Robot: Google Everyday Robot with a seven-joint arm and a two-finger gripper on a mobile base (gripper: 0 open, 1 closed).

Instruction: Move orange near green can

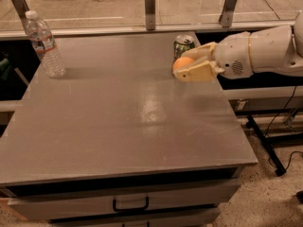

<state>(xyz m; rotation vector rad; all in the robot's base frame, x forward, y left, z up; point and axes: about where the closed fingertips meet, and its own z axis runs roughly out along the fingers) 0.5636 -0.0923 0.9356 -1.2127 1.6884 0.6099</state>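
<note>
claw (185,66) clasping orange (182,62), just beside green can (183,45), grey table (118,126)

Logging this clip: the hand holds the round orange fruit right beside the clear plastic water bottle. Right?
Not the bottle. In the camera view the hand holds the round orange fruit right beside the green and white aluminium drink can; the clear plastic water bottle stands far left.

Grey table (118,141) with drawers on speckled floor (265,202).
</note>
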